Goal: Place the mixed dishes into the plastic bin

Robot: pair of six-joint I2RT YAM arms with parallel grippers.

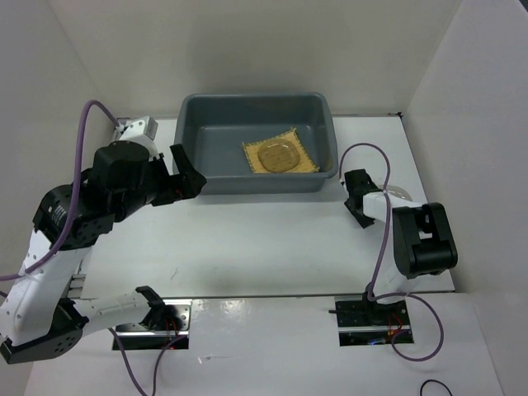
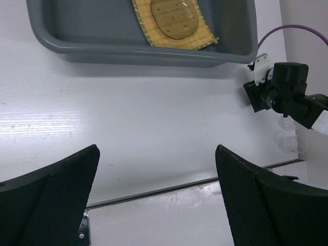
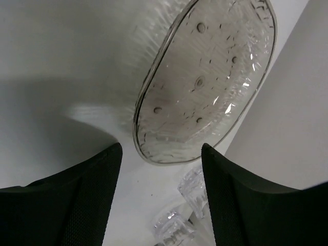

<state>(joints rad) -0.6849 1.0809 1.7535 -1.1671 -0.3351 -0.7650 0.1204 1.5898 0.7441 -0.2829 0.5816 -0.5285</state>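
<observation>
The grey-blue plastic bin (image 1: 256,183) stands at the back centre. In it lies the yellow woven mat (image 1: 307,165) with a see-through plate (image 1: 278,155) on top. A second see-through plate (image 3: 205,77) rests on the table by the right wall. Its near rim sits between the fingertips of my right gripper (image 3: 160,154), which is open and touches nothing. A small clear cup (image 3: 193,188) and another clear piece (image 3: 171,228) lie just below that plate. My left gripper (image 1: 194,177) hangs open and empty by the bin's front left corner.
White walls close in the table on the left, back and right; the right wall (image 3: 287,128) runs close behind the loose plate. From the left wrist, the bin's front wall (image 2: 143,51) lies ahead and the right gripper (image 2: 282,95) is at far right.
</observation>
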